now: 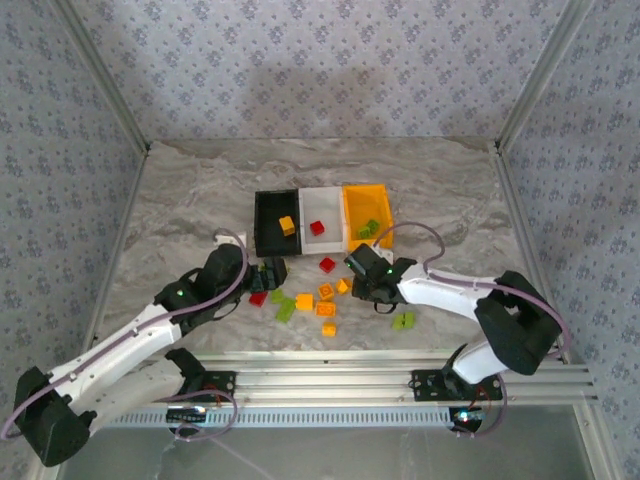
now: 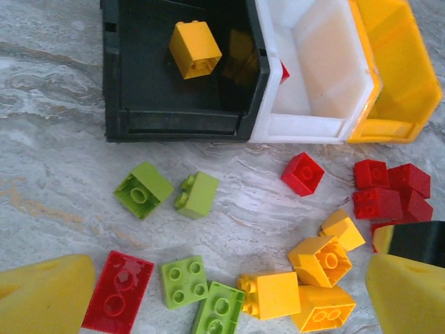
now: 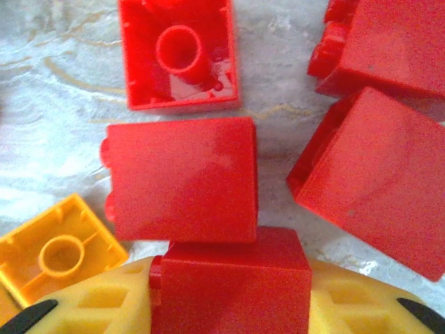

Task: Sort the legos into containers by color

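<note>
While right gripper (image 3: pixel 229 306) clasps small red plastic brick (image 3: pixel 233 268), left gripper (image 2: pixel 226 296) gapes; next, probably: carry to white plastic bin (image 1: pixel 325 205), eleven o'clock.

The bricks (image 2: pixel 142 189) are smooth, glossy plastic; the red brick (image 3: pixel 229 285) held between the fingers (image 3: pixel 83 306) of the right gripper (image 3: pixel 229 303) catches soft highlights. Those fingers look like matt, faintly grainy yellow plastic. The black bin (image 2: pixel 174 125) is dull plastic, the white bin (image 2: pixel 306 129) slightly translucent, the orange-yellow bin (image 2: pixel 410 90) shinier. The table (image 2: pixel 55 174) has a smooth marble-patterned top. The rails (image 1: pixel 400 375) are ribbed bare metal.
</note>
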### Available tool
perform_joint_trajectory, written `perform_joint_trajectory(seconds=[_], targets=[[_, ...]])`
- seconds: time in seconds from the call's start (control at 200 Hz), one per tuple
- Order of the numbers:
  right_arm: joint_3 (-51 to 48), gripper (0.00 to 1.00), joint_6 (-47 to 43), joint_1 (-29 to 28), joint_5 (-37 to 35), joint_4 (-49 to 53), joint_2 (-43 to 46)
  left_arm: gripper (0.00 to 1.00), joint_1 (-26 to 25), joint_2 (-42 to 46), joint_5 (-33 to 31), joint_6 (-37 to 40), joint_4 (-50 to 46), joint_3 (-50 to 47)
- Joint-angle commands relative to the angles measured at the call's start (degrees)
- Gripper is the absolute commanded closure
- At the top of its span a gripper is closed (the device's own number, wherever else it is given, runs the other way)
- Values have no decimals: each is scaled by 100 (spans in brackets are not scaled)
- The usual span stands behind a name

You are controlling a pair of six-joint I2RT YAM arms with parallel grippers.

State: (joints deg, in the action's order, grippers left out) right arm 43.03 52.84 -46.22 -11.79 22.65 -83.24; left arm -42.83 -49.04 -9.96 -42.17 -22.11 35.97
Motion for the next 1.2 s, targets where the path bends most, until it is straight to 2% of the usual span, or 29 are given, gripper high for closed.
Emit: perform_joint_trajectory(seconds=[0.0,0.085,0.195,0.375,0.605,0.815,1.014,1.194], targets=[[256,64,-187,-70,-30,350,583,0,-1,261,-198,-82,-312,-110],[601,64,-493,-54,325,441,770,1,3,461,-287,-151,-442,-239],[1435,64,-939,-74,645,628,460,0,13,737,-418,-295,-578,-413],[2991,63,-1300,-39,628,910,-693,1,23,953,-575,-437,-719,-612],[4431,63,-1364,388,633,1131,-2273,0,40,993,-526,-497,-754,-846],[4944,61,-1112,673,558,1153,-2982,2,65,977,-426,-363,-577,-1027],[5189,48,-849,873,923,1304,-3337,7,106,727,-376,-137,-384,-1063],[5119,38,-839,850,863,1205,-3057,9,124,330,-140,122,-156,-950]])
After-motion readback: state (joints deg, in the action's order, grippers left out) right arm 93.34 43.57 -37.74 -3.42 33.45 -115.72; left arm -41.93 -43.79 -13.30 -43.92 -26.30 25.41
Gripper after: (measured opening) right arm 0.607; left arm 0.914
